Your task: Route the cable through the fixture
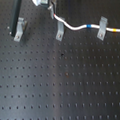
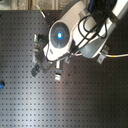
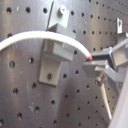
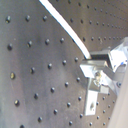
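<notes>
Cable (image 1: 74, 27) lay on the perforated black desk (image 1: 62, 86) in the first exterior view – it ran from the top centre, down past the middle clip (image 1: 60, 31), then through the right clip (image 1: 101, 28), blue band just before that clip, yellow band just after. A third clip (image 1: 19, 29) stood apart at the first exterior view's left, no cable in it. In the first wrist view the tool (image 3: 92, 60) was clamped partway along the cable, beside a grey clip (image 3: 56, 47) – cable ran up and left, away from it.
</notes>
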You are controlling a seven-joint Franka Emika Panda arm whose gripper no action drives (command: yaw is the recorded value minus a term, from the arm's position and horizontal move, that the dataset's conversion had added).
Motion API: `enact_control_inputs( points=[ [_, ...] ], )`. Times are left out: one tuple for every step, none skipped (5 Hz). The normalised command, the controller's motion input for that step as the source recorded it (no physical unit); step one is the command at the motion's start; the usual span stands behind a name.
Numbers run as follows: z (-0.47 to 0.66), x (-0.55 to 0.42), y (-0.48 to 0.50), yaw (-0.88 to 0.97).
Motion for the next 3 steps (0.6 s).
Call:
enact_control_inputs(
  points=[
    [0.09, -0.031, -0.009, 0.00],
    [0.32, -0.024, -0.022, 0.00],
    [0.42, -0.113, -0.090, -0.10]
  ],
)
